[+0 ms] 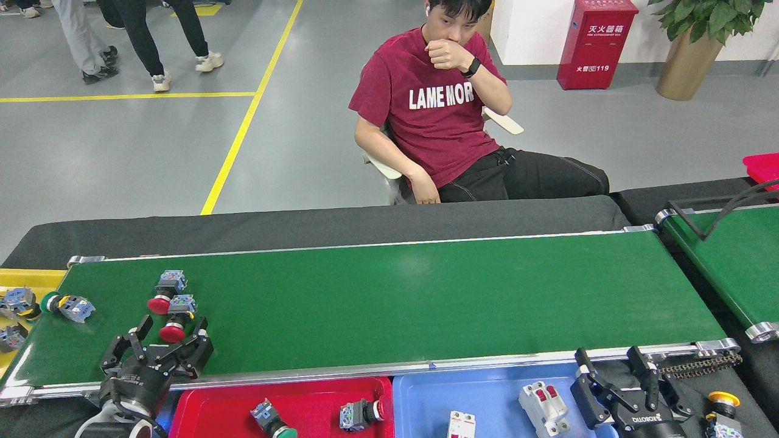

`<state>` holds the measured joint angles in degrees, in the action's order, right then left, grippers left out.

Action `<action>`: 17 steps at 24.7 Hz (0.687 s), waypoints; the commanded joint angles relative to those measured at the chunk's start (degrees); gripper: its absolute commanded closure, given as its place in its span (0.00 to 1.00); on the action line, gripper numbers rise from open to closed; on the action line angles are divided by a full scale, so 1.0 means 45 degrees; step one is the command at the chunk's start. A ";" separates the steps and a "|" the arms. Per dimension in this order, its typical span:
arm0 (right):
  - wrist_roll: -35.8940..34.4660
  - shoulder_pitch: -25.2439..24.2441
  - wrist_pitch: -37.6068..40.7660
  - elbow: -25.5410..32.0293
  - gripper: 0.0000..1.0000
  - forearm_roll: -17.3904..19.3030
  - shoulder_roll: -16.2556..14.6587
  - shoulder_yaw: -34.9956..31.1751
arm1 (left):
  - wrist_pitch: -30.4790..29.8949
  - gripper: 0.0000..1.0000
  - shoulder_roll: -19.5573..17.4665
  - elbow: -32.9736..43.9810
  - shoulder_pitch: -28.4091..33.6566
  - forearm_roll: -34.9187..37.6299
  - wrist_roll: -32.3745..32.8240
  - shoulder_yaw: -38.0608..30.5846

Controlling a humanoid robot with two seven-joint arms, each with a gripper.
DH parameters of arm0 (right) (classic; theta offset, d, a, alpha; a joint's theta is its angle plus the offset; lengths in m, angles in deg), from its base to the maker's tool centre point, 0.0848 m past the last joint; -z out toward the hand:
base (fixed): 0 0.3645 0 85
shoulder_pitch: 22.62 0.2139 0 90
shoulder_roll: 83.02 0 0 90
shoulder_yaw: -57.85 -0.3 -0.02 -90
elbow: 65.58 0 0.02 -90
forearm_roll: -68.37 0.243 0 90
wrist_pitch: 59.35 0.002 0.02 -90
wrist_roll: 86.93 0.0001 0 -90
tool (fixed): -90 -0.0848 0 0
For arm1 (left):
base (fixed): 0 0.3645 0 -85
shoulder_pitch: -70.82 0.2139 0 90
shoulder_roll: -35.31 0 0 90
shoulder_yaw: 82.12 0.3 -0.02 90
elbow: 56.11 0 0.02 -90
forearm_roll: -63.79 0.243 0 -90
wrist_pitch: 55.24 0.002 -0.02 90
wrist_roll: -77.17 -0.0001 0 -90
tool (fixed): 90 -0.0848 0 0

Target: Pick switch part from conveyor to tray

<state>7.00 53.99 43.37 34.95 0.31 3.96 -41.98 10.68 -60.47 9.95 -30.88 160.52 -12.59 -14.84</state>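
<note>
Conveyor, perhaps three switch parts

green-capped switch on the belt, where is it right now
In the head view the green-capped switch lies at the far left end of the conveyor, left of the two red-capped switches and beyond the open left gripper.

The conveyor has a smooth, slightly glossy dark-green belt edged by bright silver metal rails. The red tray and blue tray look like glossy plastic. The left gripper is matt black.
</note>
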 commanded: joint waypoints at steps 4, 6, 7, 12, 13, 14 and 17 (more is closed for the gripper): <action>-0.0092 0.0047 0.0044 0.0199 0.05 -0.0012 0.0008 -0.0023 | 0.0136 0.91 -0.0238 -0.0401 -0.0214 -0.0130 -0.0267 -0.0011; -0.0092 0.0047 0.0044 0.0199 0.05 -0.0012 0.0008 -0.0023 | -0.0059 0.95 -0.0219 -0.0166 0.0079 -0.0247 -0.0482 0.0008; -0.0092 0.0047 0.0044 0.0199 0.05 -0.0012 0.0008 -0.0023 | -0.0293 0.96 -0.0219 0.0244 0.0333 -0.0442 -0.0638 0.0106; -0.0092 0.0028 0.0044 0.0199 0.05 -0.0012 0.0008 -0.0023 | -0.3728 0.93 -0.0238 0.4518 0.3533 -0.1868 -0.0619 0.0614; -0.0092 0.0047 0.0044 0.0199 0.05 -0.0012 0.0008 -0.0023 | -0.4590 0.90 -0.0219 0.5361 0.4297 -0.1907 -0.0619 0.0672; -0.0092 0.0047 0.0044 0.0199 0.05 -0.0012 -0.0012 -0.0023 | -0.4649 0.85 -0.0179 0.5888 0.4883 -0.1907 -0.0619 0.0731; -0.0092 0.0047 0.0044 0.0199 0.05 -0.0032 -0.0110 -0.0023 | -0.4649 0.08 0.0172 0.6806 0.6309 -0.1849 -0.0560 0.1043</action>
<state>6.97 53.98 43.37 34.98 0.24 3.94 -41.97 -8.77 -60.04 38.82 -3.08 152.34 -15.12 -10.70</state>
